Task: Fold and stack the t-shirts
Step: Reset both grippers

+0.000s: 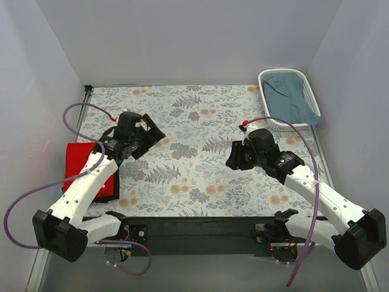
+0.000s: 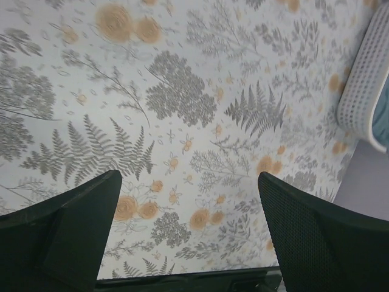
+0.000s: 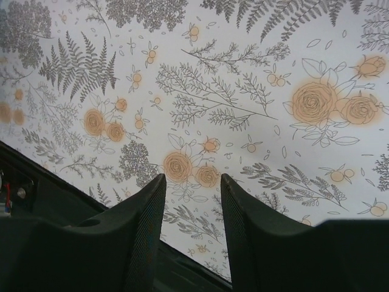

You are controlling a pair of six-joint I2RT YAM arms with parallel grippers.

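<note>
white basket (image 1: 285,126) with blue cloth (image 1: 292,94) sits in the floral table's (image 1: 200,121) far right corner.

Bright even light; soft shadows; left wrist view slightly blurred.

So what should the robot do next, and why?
Probably reach the right gripper toward the basket to fetch the blue cloth in it. The red shirt already lies folded at the table's left edge. Both grippers hang open and empty over bare table, the left gripper too, and the right one is nearer the basket.
</note>
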